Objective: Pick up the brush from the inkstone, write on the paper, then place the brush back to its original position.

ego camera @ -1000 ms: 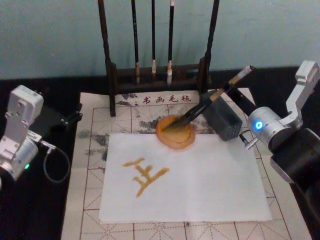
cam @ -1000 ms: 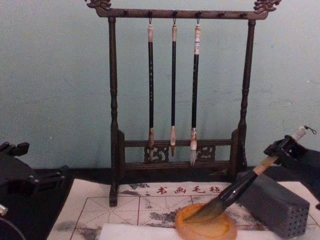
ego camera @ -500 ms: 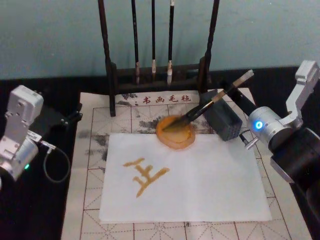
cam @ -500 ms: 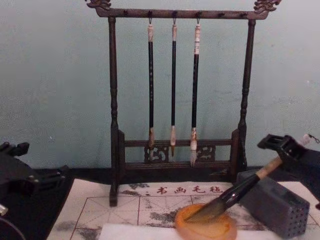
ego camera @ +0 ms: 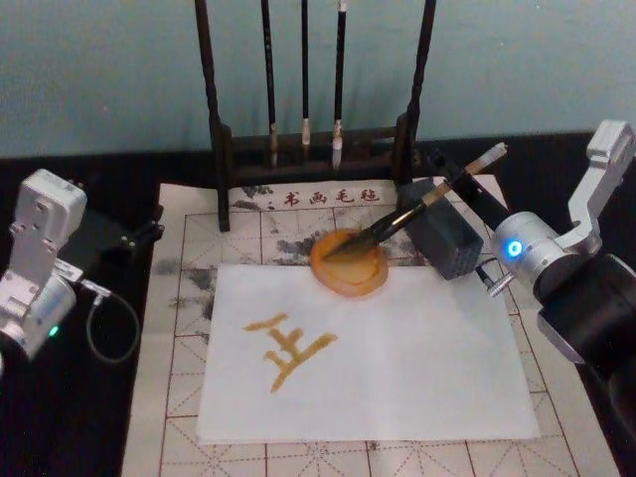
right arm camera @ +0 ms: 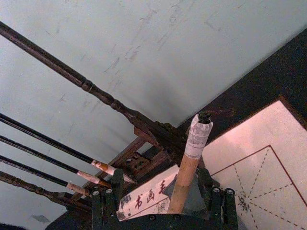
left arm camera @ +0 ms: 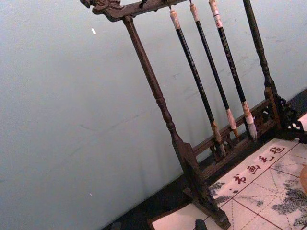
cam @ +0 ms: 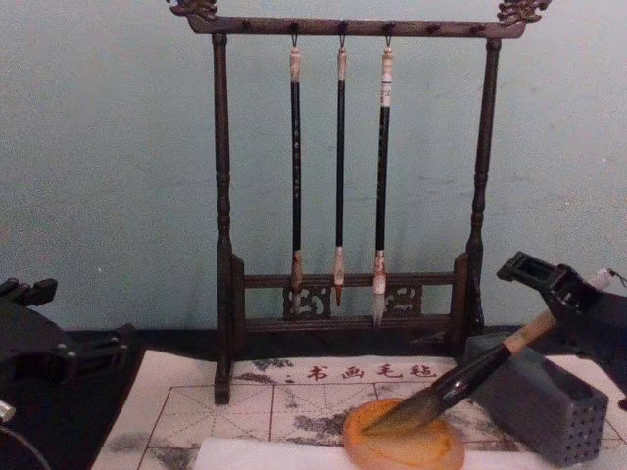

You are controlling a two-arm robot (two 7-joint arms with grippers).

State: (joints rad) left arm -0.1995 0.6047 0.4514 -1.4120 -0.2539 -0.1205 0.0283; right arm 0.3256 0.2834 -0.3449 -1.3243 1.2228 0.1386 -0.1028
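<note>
On my head view the left arm (ego camera: 40,263) sits parked at the left edge of the frame, over the black table beside the gridded mat (ego camera: 184,298); I cannot tell how its claw stands. On the white paper (ego camera: 397,368), in the lower middle of the frame, I read an amber character (ego camera: 288,346) on the paper's left half. Above the paper, along the top of the frame, stands the dark wooden rack (ego camera: 221,149) with three thin brushes (ego camera: 304,79) hanging from it; the chest view shows them hanging straight down from the top bar (cam: 343,25).

Just past the paper's upper edge, at frame centre, lies the inkstone (ego camera: 348,263). The brush (ego camera: 417,207) has its dark tip resting in that dish and slants up toward the upper right, its shaft lying across the top of the grey block (ego camera: 444,237) that sits just to the right of the dish. On the chest view, low and right of centre, I see the same: bristles in the inkstone (cam: 402,446), shaft rising over the block (cam: 544,406).

The right gripper (cam: 558,294) is at the right edge of the chest view, around the brush's upper shaft. In my right wrist view the brush (right arm camera: 189,165) stands between the dark fingers (right arm camera: 108,201), which sit apart from the shaft, so the claw is wide and not clamping.
</note>
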